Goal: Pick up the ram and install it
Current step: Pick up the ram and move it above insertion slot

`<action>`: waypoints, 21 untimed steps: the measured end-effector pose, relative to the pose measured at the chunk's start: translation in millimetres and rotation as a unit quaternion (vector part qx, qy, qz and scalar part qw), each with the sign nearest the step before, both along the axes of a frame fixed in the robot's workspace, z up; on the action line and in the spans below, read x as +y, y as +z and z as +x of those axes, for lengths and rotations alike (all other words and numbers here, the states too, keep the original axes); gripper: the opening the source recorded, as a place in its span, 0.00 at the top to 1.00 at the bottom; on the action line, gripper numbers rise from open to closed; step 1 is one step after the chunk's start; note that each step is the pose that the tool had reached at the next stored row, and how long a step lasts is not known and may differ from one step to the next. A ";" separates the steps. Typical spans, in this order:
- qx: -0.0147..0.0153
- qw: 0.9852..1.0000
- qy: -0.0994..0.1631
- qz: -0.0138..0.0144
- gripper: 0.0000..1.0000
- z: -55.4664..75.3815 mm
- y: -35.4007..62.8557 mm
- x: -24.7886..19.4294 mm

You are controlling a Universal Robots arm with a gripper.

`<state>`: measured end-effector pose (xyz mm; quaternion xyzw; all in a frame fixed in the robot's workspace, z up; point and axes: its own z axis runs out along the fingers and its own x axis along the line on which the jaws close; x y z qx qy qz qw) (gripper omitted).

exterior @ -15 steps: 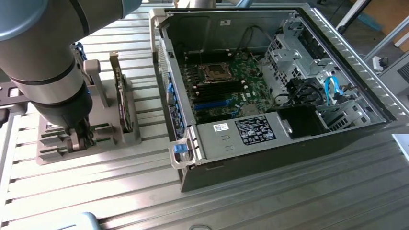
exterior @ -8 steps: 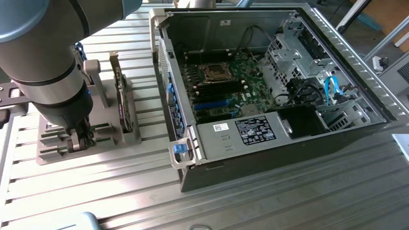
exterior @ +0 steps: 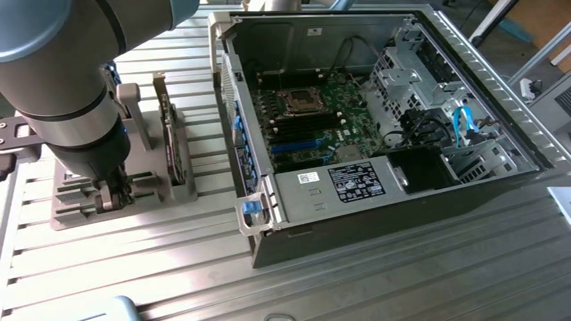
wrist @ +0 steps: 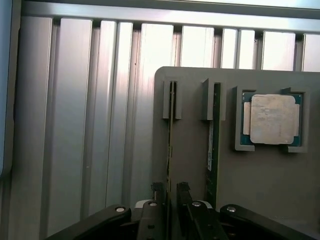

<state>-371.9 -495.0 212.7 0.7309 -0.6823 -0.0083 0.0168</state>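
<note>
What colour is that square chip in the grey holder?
Silver chip with a teal-green edge; wrist view.

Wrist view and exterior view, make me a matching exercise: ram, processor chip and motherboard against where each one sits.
Things:
1. ram
2. processor chip
3. motherboard

Places:
A. inside the open computer case
B. on edge in a narrow slot of the grey holder
C. flat in the grey holder's square recess

Pairs: 1-B, 2-C, 3-A.

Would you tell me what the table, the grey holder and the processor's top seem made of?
Table: bare metal, likely aluminium; ribbed slats with a brushed sheen.
Holder: probably plastic; matte, uniform grey, no glare.
Processor top: metal plate, dull silver, on a green board.
</note>
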 end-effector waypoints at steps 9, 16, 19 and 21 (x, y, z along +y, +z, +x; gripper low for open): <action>0.000 1.000 0.000 0.000 0.75 0.0 -1.5 0.0; 0.000 1.000 0.000 0.000 0.88 0.0 -1.5 0.0; 0.000 1.000 0.000 0.000 0.88 0.0 -1.5 0.0; 0.000 1.000 0.000 0.000 0.88 0.0 -0.5 0.0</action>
